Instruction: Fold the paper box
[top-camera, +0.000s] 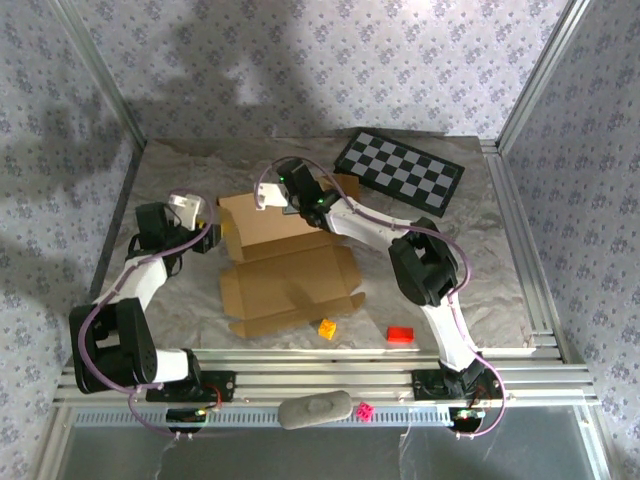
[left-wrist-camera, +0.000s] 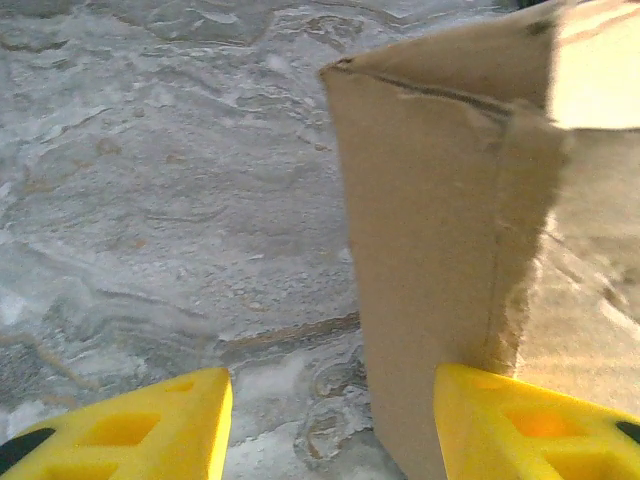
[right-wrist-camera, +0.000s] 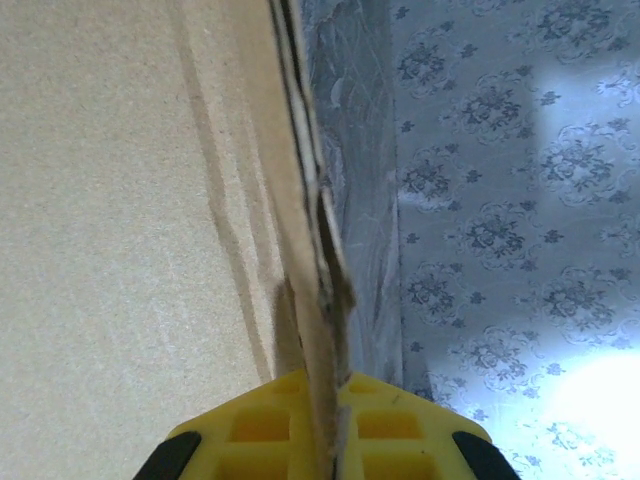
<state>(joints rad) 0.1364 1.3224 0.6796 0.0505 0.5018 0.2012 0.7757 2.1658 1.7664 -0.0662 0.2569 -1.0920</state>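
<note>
R gripper (right-wrist-camera: 325, 440) pinched the edge of the box's (top-camera: 285, 280) raised back panel, held upright. L gripper (left-wrist-camera: 330, 430) fingers spread apart, box corner just beside one finger, above table (top-camera: 480, 280).

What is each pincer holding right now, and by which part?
Right pincer is shut on the paper box, pinching the edge of a raised panel. Left pincer stands open beside the box's upright flap, gripping nothing.

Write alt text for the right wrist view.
The right tool is shut on an edge of the paper box, whose brown cardboard panel runs edge-on up the middle of the frame. A floral-patterned wall lies to the right.
</note>
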